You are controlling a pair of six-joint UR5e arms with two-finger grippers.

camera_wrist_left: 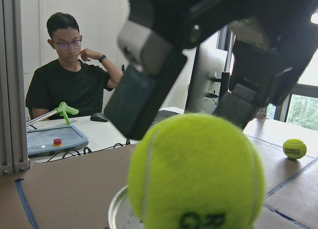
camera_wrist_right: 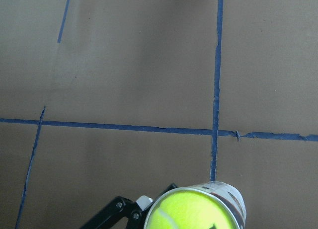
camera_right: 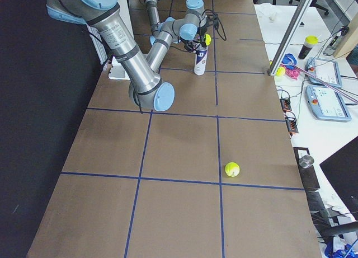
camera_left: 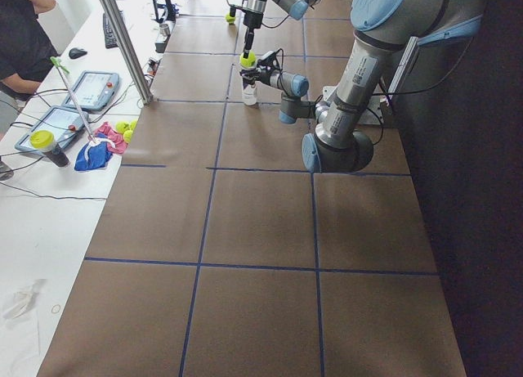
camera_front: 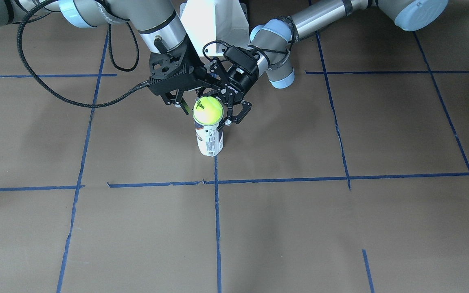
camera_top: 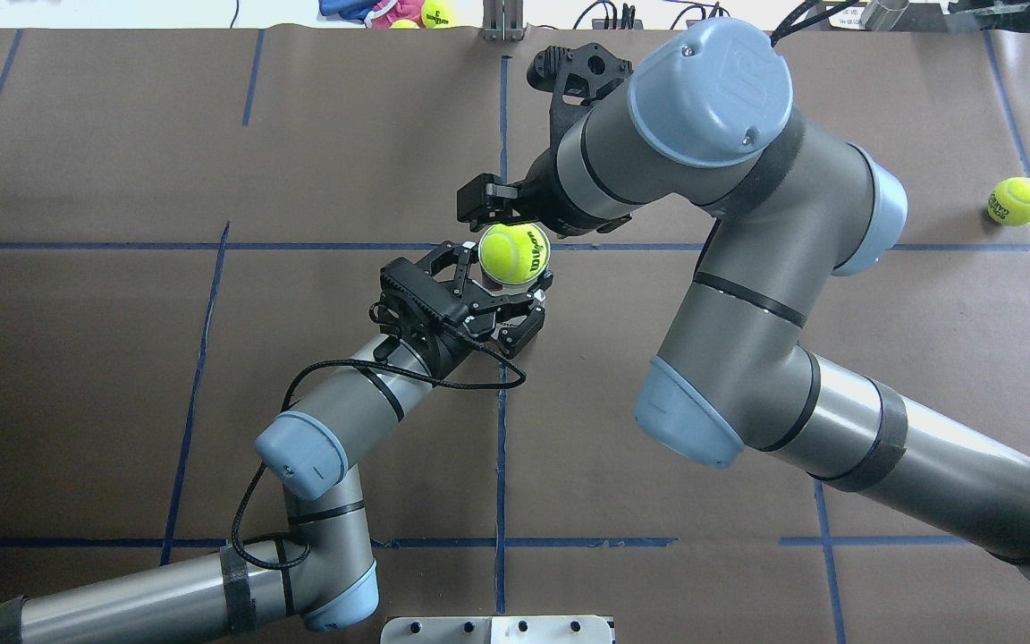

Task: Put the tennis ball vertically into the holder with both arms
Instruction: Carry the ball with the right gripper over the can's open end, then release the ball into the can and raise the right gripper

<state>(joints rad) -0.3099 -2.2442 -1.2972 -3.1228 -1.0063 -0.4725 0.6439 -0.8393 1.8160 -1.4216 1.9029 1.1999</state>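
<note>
The tennis ball (camera_front: 208,110) sits in the mouth of the holder (camera_front: 210,140), which stands upright on the table. Most of the ball is above the rim. It also shows in the overhead view (camera_top: 515,253) and the left wrist view (camera_wrist_left: 198,174). My left gripper (camera_front: 228,116) is shut on the holder just below its rim; it also shows in the overhead view (camera_top: 508,284). My right gripper (camera_wrist_left: 191,107) is open, its fingers (camera_wrist_left: 139,100) spread just above and beside the ball. In the right wrist view the ball (camera_wrist_right: 191,211) fills the holder's rim (camera_wrist_right: 233,199).
A second tennis ball (camera_top: 1017,200) lies far to my right on the brown table. The white pedestal (camera_front: 214,24) stands behind the grippers. More balls (camera_top: 437,12) and a cloth lie past the far edge. An operator (camera_wrist_left: 69,85) sits at a side desk.
</note>
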